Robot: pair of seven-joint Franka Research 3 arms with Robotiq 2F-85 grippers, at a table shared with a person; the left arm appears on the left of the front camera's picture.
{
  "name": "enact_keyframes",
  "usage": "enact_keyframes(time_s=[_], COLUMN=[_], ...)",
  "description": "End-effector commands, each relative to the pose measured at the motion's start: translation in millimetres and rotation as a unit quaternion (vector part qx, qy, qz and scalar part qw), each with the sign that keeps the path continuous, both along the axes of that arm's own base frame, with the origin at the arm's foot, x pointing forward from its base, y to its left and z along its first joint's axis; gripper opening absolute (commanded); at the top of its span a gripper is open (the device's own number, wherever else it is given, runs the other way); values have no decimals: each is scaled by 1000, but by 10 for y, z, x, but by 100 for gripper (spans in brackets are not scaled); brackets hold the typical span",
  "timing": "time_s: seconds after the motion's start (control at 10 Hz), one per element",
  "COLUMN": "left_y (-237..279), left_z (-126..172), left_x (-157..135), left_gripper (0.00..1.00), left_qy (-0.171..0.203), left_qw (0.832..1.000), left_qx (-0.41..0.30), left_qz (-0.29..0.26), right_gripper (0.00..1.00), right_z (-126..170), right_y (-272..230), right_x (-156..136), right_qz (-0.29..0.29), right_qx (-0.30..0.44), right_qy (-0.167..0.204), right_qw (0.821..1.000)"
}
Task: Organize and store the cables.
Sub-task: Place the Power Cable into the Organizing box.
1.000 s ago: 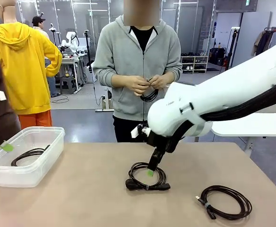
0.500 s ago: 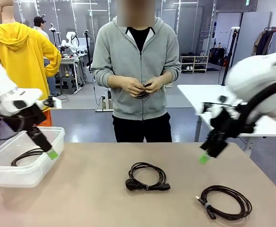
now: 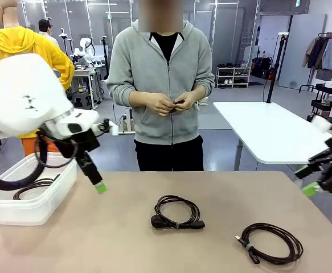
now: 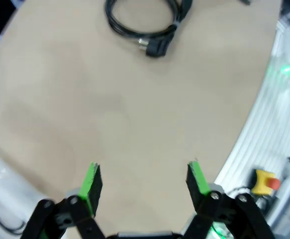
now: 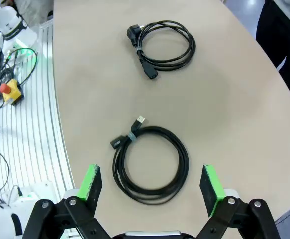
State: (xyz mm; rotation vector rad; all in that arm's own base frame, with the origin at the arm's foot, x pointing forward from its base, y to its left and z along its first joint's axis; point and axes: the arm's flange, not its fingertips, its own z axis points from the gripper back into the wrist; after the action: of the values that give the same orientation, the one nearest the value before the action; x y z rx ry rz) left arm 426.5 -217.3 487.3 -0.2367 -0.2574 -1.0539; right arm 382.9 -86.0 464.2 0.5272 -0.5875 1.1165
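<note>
Cables first: one coil [image 3: 177,212] lies mid-worktop [image 3: 114,239], a second coil [image 3: 270,243] sits by the right corner on my side, and a third coil [image 3: 35,185] is in the clear tub [image 3: 23,211] at the left edge. My left claw [image 4: 145,179] and right claw [image 5: 152,184] both hang above the worktop, spread wide, gripping nothing.

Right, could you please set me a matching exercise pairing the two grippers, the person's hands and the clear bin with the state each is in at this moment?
Things:
1. left gripper
2. right gripper
3. person's hands
4. clear bin

States:
A. holds one coiled cable
B. open, by the right edge of the table
C. open, in the air beside the bin
D. gripping a small dark bundle

Pairs: 1-C, 2-B, 3-D, 4-A.
</note>
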Motion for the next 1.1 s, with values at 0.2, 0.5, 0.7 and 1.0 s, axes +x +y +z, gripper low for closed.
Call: enact_keyframes(time_s=[0.2, 0.5, 0.7, 1.0], left_y=[-798, -1341, -1561, -1710], left_z=[-174, -353, -471, -639], left_x=[205, 304, 397, 510], left_gripper=[86, 86, 86, 86], left_qy=[-13, -13, 7, 14], left_qw=[999, 995, 993, 992], left_qx=[-7, 19, 34, 32], left_qz=[-47, -98, -115, -124], right_gripper=[100, 100, 100, 100], right_z=[-60, -92, -83, -62], right_y=[-760, -1086, -1206, -1264], right_x=[-237, -438, -524, -542], right_qz=[33, 31, 24, 19], right_qx=[59, 75, 91, 96], right_qy=[-48, -83, -94, -92], right_qw=[997, 993, 991, 991])
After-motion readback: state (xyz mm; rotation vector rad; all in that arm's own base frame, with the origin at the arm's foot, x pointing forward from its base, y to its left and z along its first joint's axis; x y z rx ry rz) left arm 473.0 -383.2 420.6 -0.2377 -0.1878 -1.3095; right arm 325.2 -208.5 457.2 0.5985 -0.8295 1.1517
